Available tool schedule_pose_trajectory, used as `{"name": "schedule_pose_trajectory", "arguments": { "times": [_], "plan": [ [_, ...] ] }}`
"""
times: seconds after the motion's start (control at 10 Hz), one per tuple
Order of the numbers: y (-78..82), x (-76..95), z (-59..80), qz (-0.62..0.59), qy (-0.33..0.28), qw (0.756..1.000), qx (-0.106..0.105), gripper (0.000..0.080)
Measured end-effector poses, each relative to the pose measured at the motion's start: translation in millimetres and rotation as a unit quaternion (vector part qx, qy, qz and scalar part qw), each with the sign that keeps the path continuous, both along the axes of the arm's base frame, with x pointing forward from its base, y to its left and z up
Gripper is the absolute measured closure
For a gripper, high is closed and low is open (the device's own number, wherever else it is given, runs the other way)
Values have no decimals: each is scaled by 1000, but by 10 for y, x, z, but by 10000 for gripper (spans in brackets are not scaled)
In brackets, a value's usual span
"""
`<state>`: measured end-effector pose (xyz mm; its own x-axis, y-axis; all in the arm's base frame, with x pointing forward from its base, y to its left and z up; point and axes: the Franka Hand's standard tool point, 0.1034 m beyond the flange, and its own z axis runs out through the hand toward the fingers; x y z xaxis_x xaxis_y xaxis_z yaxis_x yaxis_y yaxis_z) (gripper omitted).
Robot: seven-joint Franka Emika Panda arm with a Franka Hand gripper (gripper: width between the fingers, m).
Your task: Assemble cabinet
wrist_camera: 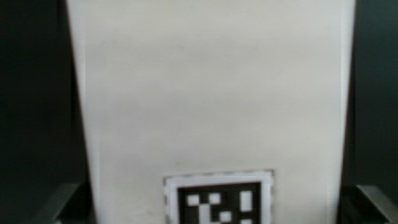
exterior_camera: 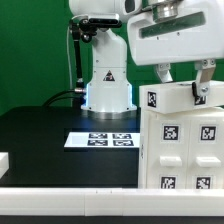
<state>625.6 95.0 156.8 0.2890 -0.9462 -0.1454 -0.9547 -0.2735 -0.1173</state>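
Green backdrop, black table (exterior_camera: 45, 135): gripper (exterior_camera: 184, 78) jaws straddle the cabinet (exterior_camera: 180, 140) top, apparently clamped on it; an off-centre grip could tip it.

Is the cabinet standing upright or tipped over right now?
Upright: the cabinet stands with vertical sides on the table, tags facing forward, and the gripper straddles its top edge.
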Motion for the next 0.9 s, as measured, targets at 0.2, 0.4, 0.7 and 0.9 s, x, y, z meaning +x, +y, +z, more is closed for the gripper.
{"name": "schedule_pose_trajectory", "arguments": {
  "times": [0.2,0.4,0.7,0.9],
  "plan": [
    [-5,22,3,-92,2,996,17,246],
    [-4,24,3,-125,7,992,22,246],
    [18,0,-3,-113,12,993,21,160],
    [112,-99,119,-53,44,997,27,151]
  ]
}}
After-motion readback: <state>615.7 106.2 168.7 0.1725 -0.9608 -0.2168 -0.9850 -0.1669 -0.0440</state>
